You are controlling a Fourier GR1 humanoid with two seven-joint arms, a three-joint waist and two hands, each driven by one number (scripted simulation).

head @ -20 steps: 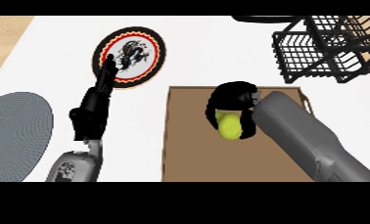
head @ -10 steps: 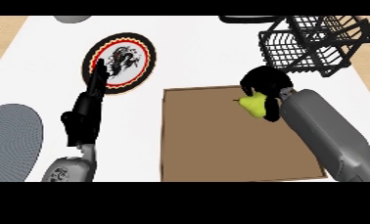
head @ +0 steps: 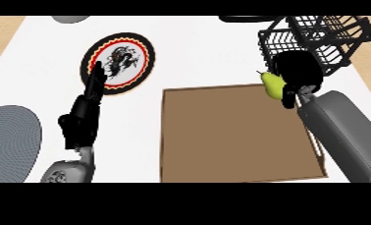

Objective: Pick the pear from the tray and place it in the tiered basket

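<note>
- Two robot hands are seen over the white bench (head: 196,47).
- The right robot hand (head: 299,71) is curled round the pear (head: 272,84), which is held above the tray's far right corner, at about 2 o'clock from the tray's middle.
- The pear's yellow-green body shows at the hand's 8 o'clock side, stem up.
- The tiered basket (head: 311,37), of black wire, is set at 1 o'clock from the pear, just beyond the hand.
- The brown tray (head: 232,135) is seen with its floor bare.
- The left robot hand (head: 91,98) is held with fingers straight and relaxed, pointing towards 12 o'clock, its fingertips over the rim of a patterned plate (head: 119,62).
- A grey ribbed plate (head: 18,143) is cut by the edge at 9 o'clock.
</note>
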